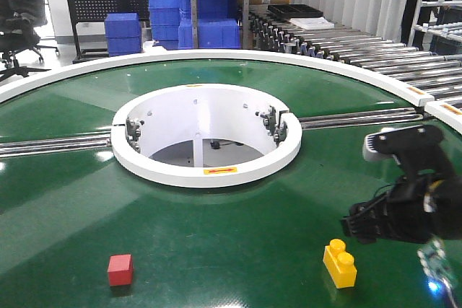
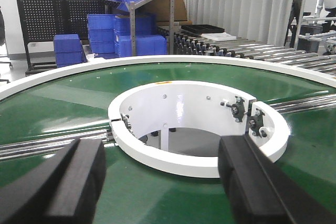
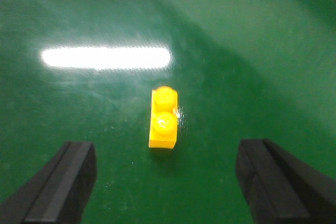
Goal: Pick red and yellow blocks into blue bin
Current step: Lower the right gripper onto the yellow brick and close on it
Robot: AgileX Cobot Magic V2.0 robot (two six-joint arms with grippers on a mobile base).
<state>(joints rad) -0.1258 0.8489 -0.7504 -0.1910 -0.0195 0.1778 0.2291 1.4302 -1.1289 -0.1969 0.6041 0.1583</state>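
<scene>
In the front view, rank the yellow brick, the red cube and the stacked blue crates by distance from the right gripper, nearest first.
1. Yellow brick, just below and left of the right gripper.
2. Red cube, far off to the left on the green surface.
3. Stacked blue crates, at the back of the room.

red cube (image 1: 120,269) | yellow brick (image 1: 340,262), studs up | well apart

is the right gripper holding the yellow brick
No, the yellow brick lies on the green surface, and the right gripper is open and not touching it.
</scene>
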